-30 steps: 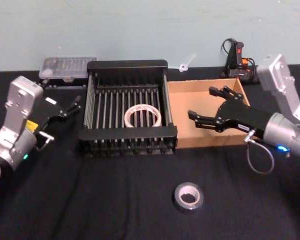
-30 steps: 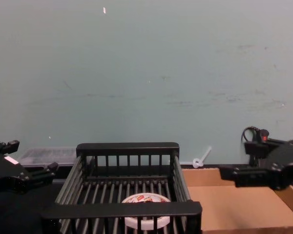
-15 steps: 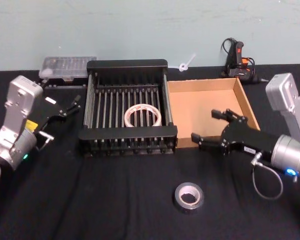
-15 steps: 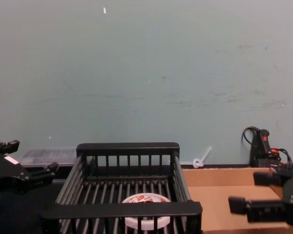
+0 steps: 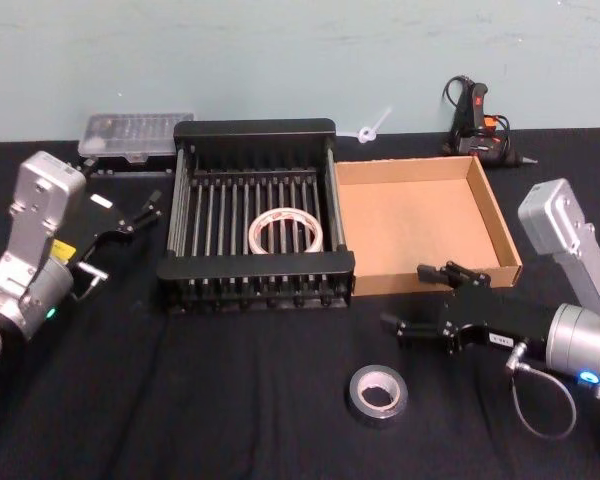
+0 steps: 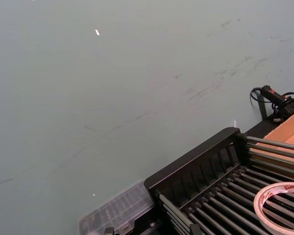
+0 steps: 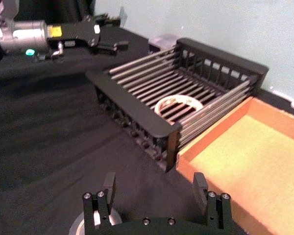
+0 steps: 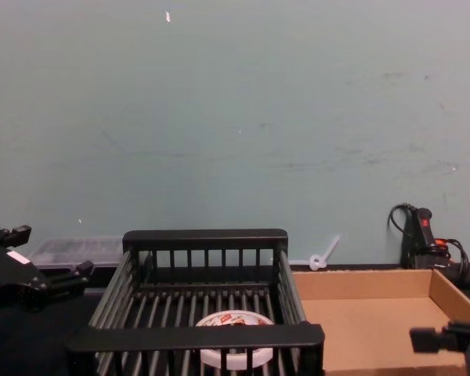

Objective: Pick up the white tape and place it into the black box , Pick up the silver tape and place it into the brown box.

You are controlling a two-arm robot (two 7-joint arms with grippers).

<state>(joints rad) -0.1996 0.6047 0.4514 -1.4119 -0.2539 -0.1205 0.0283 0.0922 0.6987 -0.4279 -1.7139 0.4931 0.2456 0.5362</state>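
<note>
White tape (image 5: 285,231) lies in the black box (image 5: 255,130), so the silver tape (image 5: 376,393) is next: right gripper (image 5: 420,298), jaws wide and empty, hovers just beyond it and must descend to straddle; left gripper (image 5: 130,215) parked, open.

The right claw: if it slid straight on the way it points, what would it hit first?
Probably the black box. The right claw, open, points left toward the near right corner of the black box; depth is uncertain.
</note>
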